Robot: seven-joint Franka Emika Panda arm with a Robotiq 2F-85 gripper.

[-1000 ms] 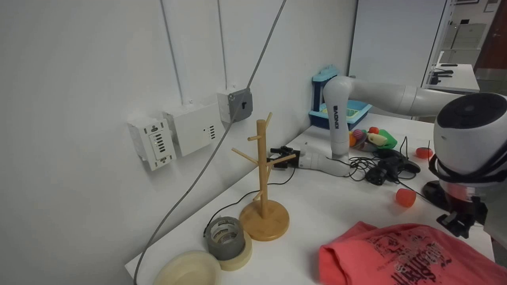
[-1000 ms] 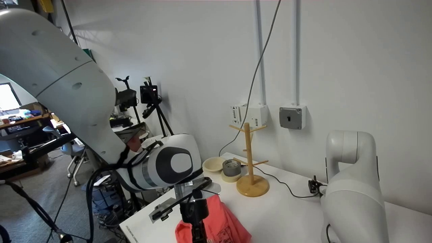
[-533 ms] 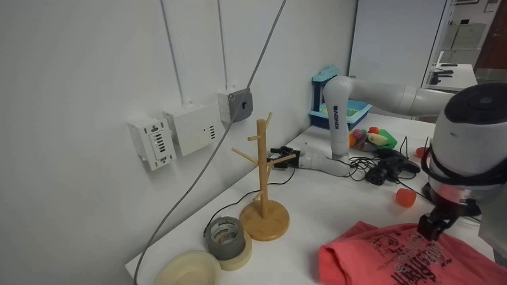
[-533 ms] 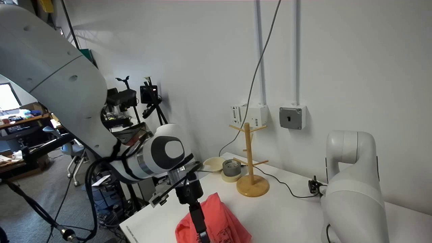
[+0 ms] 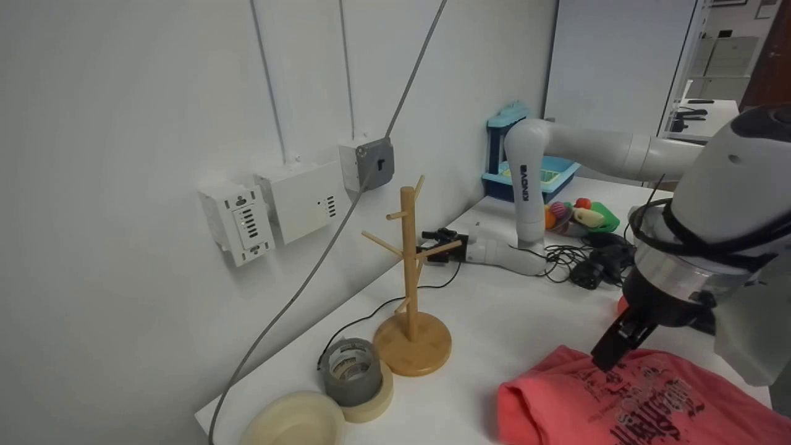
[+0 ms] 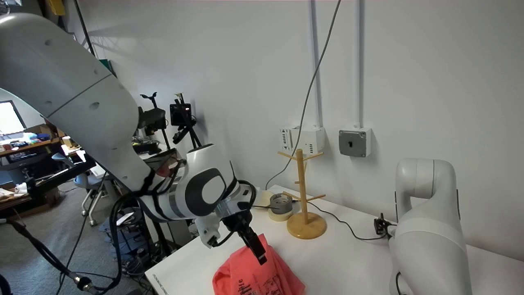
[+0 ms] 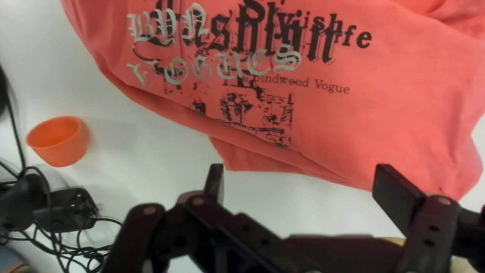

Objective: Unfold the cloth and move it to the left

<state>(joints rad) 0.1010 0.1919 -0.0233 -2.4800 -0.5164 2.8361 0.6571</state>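
Observation:
The coral-red cloth [image 5: 618,402] lies wrinkled on the white table, its printed lettering facing up. In the wrist view the cloth [image 7: 398,113] fills the upper part, with a fold along its lower edge and a corner sticking out from under it. My gripper [image 7: 299,168] is open, its two fingers wide apart and nothing gripped. Between them I see bare table and the cloth's edge. In both exterior views the gripper [image 5: 609,357] tilts down over the cloth's edge nearer the wooden stand; whether its fingertips touch the fabric I cannot tell.
A wooden peg stand [image 5: 413,346], stacked tape rolls [image 5: 353,377] and a pale bowl [image 5: 293,420] stand along the wall side. An orange cup [image 7: 58,140] and black cables [image 7: 49,242] lie beside the cloth. A second arm [image 6: 430,229] rests on the table.
My gripper has swung leftward in an exterior view, across the cloth towards the stand's side, and the wrist has turned to a more slanted pose. The cloth lies as before.

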